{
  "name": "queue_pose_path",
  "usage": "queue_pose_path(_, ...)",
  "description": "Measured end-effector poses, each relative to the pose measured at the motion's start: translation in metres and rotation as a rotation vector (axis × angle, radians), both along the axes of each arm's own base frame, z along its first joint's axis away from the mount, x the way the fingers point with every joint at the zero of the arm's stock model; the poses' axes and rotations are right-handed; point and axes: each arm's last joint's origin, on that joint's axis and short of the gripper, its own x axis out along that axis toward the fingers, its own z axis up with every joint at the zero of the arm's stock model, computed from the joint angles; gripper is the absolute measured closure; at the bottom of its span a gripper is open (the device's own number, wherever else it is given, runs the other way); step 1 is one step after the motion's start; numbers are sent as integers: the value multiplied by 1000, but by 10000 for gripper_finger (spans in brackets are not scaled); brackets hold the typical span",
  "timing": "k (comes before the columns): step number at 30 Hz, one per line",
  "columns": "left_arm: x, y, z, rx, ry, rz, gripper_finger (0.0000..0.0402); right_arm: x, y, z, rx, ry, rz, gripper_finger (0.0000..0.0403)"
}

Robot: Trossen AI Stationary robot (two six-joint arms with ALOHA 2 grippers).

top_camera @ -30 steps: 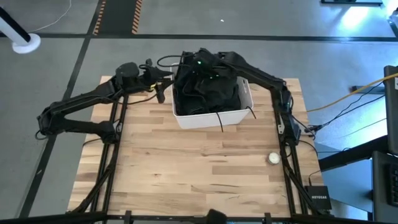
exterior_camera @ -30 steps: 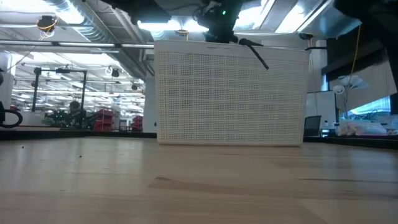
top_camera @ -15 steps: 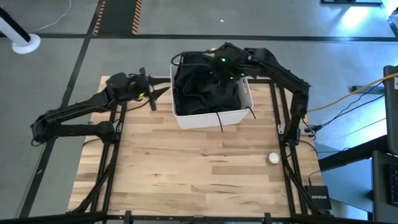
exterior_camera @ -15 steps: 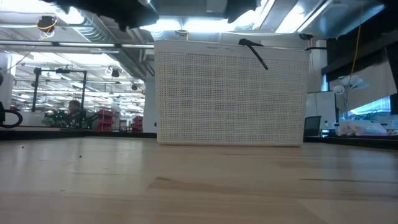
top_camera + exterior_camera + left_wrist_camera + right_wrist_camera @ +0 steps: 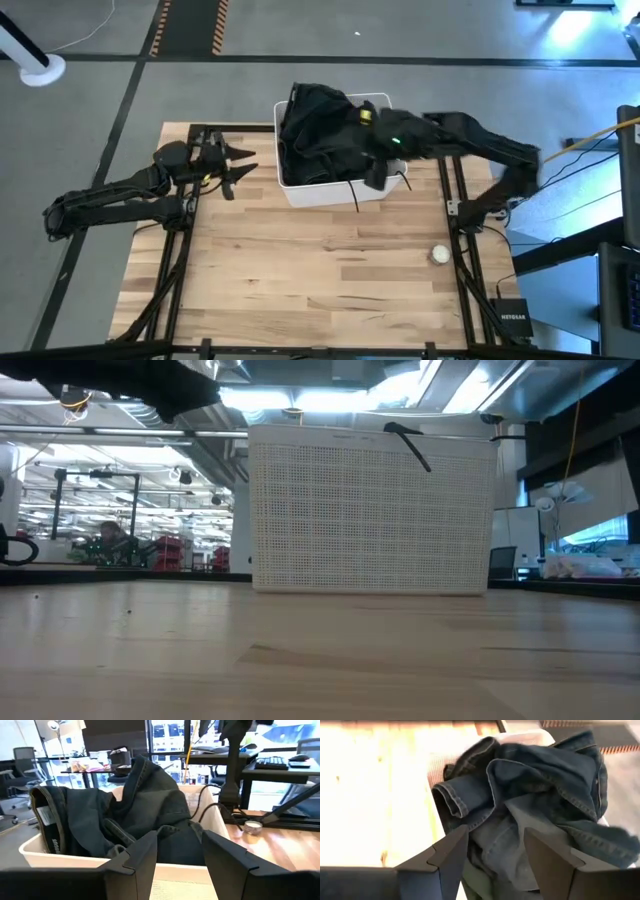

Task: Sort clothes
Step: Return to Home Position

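A white plastic bin [image 5: 335, 188] stands at the table's far middle, heaped with dark clothes [image 5: 325, 135]; they show as dark denim in the right wrist view [image 5: 535, 795] and the left wrist view [image 5: 140, 805]. A black cord [image 5: 352, 192] hangs over the bin's near wall. My left gripper [image 5: 238, 160] is open and empty, left of the bin, its fingers toward it. My right gripper [image 5: 372, 165] is open and empty, above the bin's right part.
A small white cylinder [image 5: 440, 255] lies on the table's right side, and it also shows in the left wrist view [image 5: 252, 826]. The wooden table [image 5: 320, 280] in front of the bin is bare. In the low view the bin's near wall [image 5: 370, 510] fills the middle.
My left gripper has drawn back from the bin toward the table's left edge. My right gripper has swung from the far side of the heap toward the table's right and near side. The clothes have settled lower in the bin.
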Motion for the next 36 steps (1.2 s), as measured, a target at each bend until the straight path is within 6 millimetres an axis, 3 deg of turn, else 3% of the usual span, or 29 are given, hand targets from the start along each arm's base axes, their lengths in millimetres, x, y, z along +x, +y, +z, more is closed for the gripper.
queue_pose_path(9, -7, -7, -13, -37, 18, -14, 249, -90, 14, -80, 167, -410, 36, 190)
queue_pose_path(13, -7, -9, -18, -75, 60, -24, 249, -116, 20, -125, 307, -523, 54, 190)
queue_pose_path(18, -6, -13, -25, -112, 79, -53, 249, -133, 31, -179, 427, -580, 80, 190)
queue_pose_path(23, -7, -17, -35, -153, 71, -54, 249, -144, 42, -205, 500, -597, 128, 210)
queue_pose_path(26, -10, -20, -42, -160, 69, -51, 249, -146, 46, -216, 482, -598, 152, 250)
queue_pose_path(33, -16, -24, -60, -180, -16, -70, 249, -149, 46, -248, 384, -625, 208, 384)
queue_pose_path(36, -21, -25, -69, -170, -21, -68, 249, -152, 45, -256, 343, -664, 239, 388)
